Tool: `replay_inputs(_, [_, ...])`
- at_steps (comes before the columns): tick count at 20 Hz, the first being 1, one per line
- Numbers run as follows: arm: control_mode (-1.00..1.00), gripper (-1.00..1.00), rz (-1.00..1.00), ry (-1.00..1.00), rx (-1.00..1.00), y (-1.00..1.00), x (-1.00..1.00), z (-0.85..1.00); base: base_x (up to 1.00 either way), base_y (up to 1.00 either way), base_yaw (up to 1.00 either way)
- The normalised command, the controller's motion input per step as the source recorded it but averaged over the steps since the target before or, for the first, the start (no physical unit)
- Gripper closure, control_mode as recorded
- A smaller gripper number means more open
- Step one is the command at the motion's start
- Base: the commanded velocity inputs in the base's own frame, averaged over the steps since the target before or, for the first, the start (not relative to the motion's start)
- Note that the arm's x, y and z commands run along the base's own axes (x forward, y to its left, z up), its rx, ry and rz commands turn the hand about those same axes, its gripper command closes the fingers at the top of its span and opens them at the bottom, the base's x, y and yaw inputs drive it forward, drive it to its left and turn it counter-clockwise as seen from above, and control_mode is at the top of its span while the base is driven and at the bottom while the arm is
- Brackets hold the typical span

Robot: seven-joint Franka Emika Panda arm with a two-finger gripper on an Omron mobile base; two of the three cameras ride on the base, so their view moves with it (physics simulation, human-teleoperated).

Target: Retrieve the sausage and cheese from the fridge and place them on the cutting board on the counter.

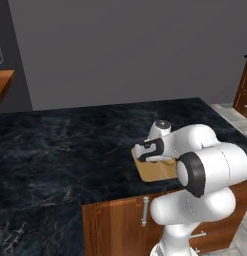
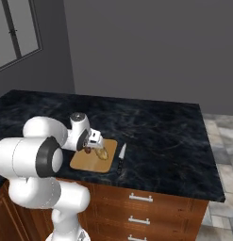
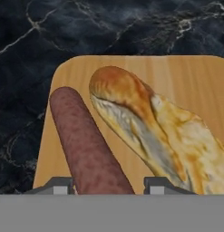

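One item of two is delivered: the sausage (image 3: 88,147) lies on the cutting board (image 3: 186,74) on the bench (image 1: 55,145) between the gripper's (image 3: 109,185) loosely parted tips, beside a crusty loaf (image 3: 154,131); cheese remains.

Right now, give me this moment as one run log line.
hand: open astride dark reddish-brown sausage | sausage: lying on light tan wooden cutting board | beside it: long tan crusty piece
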Motion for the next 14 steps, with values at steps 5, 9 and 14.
replay_inputs(5, [-1.0, -1.0, -0.03, 0.08, 0.0, 0.0, -0.22, 0.03, 0.0, 0.0, 0.0])
replay_inputs(9, [-1.0, -1.0, -0.04, 0.16, 0.0, 0.0, -0.06, 0.04, 0.0, 0.0, 0.0])
replay_inputs(14, [-1.0, -1.0, -0.02, 0.09, 0.0, 0.0, -0.01, 0.16, 0.0, 0.0, 0.0])
